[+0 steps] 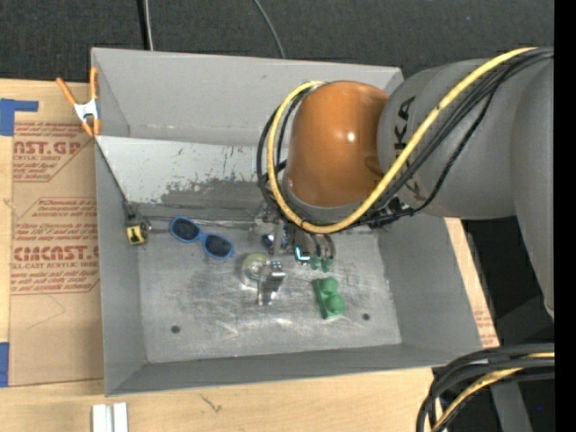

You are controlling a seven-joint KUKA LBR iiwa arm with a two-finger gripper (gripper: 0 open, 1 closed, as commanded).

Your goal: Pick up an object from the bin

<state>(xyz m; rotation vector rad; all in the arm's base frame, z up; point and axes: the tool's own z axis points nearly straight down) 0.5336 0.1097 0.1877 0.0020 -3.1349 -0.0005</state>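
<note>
Green block (329, 300): lies on the floor of the bin (225, 336) toward the near wall, just right of the end effector.
End effector (273, 280): low over the middle of the floor, under the arm's orange cover (328, 142); how wide it stands I cannot tell.
Pale round thing (253, 265): just beside the end effector on its left; in my judgement the likeliest pick.
Blue sunglasses (200, 238): farther back and left, apart from it.
Yellow-and-black piece (136, 233): at the foot of the left wall.
Doing it well: centre over the pale thing alone, come straight down, keep the green block outside the grasp.
</note>
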